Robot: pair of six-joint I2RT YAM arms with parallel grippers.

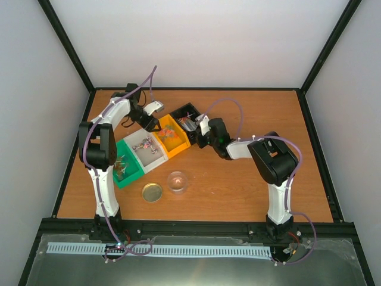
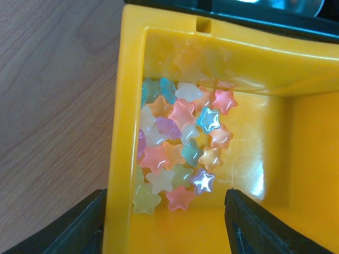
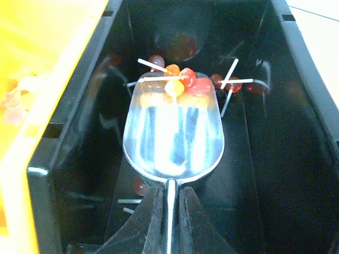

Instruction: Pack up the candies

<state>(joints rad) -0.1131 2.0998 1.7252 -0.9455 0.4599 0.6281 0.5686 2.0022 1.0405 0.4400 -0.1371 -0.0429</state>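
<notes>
Pink, orange, blue and white star candies (image 2: 180, 153) are lying heaped against one wall of the yellow bin (image 2: 312, 159); the rest of its floor is showing bare. The left gripper (image 2: 165, 222) is hanging open over that wall. The right gripper (image 3: 168, 219) is squeezing the metal scoop (image 3: 172, 137), which is carrying red and orange lollipops (image 3: 183, 82) inside the narrow black bin (image 3: 302, 132) just to the right.
</notes>
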